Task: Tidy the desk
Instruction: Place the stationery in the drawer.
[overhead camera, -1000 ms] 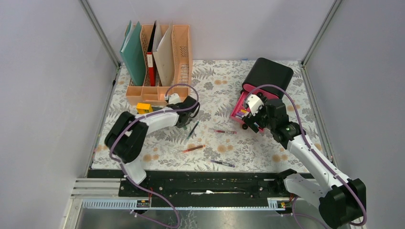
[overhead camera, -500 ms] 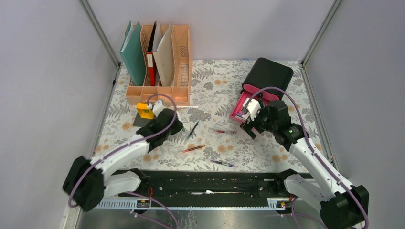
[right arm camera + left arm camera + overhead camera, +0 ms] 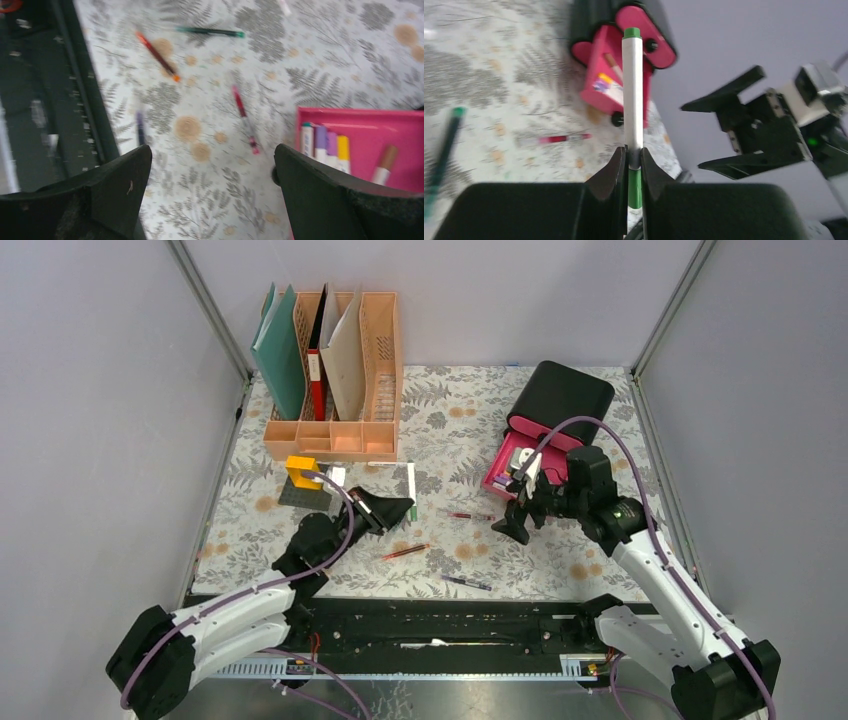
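The desk [image 3: 450,430], spread with its fern-and-flower cloth, fills the floor between the grey walls. The left end effector [image 3: 633,156] is clenched on a white marker with green ends [image 3: 633,95], which juts well past the fingertips. Seen from above, it hangs over the left-centre of the desk. The right end effector [image 3: 210,170] is spread wide with nothing between its fingers, hovering just near and left of the open pink drawer [image 3: 505,472]. That drawer belongs to the black box [image 3: 562,392] at the far right, and a few markers [image 3: 325,145] lie side by side in it.

Loose on the cloth between the arms are a red-orange pen [image 3: 405,551], a pink pen [image 3: 470,515], a dark green pen [image 3: 210,31] and a purple pen [image 3: 467,583], the last towards the near edge. A peach file rack [image 3: 335,430] with upright folders stands at the far left, and a yellow block [image 3: 301,470] sits just on its near side.
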{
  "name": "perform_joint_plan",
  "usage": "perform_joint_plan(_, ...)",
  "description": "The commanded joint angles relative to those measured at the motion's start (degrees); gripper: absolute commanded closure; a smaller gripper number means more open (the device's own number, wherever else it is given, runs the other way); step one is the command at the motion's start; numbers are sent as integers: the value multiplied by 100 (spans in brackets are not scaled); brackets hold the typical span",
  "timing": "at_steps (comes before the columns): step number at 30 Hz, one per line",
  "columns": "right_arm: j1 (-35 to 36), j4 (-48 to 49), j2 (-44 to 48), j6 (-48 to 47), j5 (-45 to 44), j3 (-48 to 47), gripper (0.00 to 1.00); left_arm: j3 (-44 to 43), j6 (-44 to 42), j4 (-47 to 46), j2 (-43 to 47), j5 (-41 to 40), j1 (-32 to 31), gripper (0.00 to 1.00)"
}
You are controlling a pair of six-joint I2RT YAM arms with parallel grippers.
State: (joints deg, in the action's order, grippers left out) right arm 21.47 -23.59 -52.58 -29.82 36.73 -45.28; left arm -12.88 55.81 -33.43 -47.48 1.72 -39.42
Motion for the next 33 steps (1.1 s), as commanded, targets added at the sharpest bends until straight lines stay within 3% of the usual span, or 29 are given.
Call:
perform_joint_plan(1,10,-103,162,450,1468,-250,0,-23,-175,-2150,-178,270,-450,100)
perform_joint_plan(10,-154,898,168,2131,2514,-5,0,-437,-914,-3056,-1124,-617,-1666,100)
perform_joint_plan(15,-344,2395,315,4332,1968,398,0,-602,-1002,-3509,-1709,-831,-1979,100)
perform_joint_plan(19,-366,3242,422,5378,1588,723,0,-738,-972,-3837,-2170,-906,-2144,100)
perform_joint_plan(28,-370,3842,287,5886,1668,955,0,-1006,-945,-4152,-2810,-914,-2374,100)
perform_joint_plan(33,-369,4033,267,5936,1684,1066,7,-1122,-949,-4242,-3034,-913,-2477,100)
